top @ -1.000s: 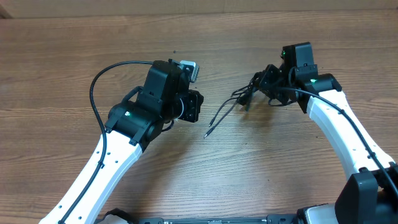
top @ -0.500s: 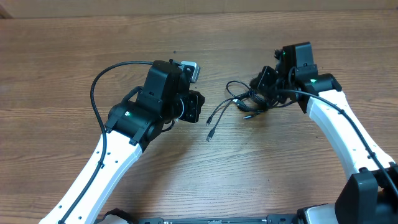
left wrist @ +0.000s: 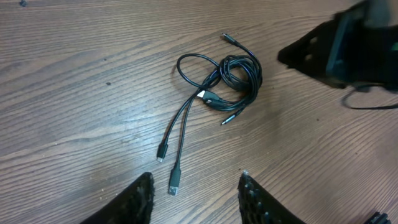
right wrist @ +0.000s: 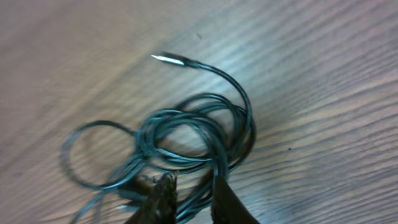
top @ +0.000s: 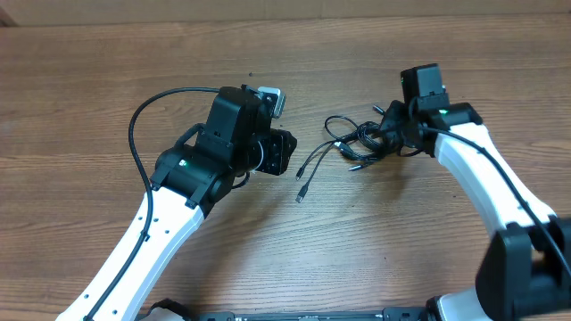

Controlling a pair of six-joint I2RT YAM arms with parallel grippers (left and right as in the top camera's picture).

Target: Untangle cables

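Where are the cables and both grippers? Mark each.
cables (left wrist: 210,97), left wrist view, crossing at the tangle's middle.
left gripper (left wrist: 195,177), left wrist view, midway between its fingertips.
right gripper (right wrist: 190,189), right wrist view, midway between its fingertips.

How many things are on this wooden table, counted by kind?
Robot arms: 2 (left arm, right arm)
Tangled bundle of black cables: 1 (cords inside too knotted to count)
Total: 3

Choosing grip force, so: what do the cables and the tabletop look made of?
Cables: black rubbery or plastic sheath, slight sheen, bending in loose loops; plug tip looks silvery metal. Table: wood or wood-look laminate, matte brown with grain lines; which one I cannot tell.
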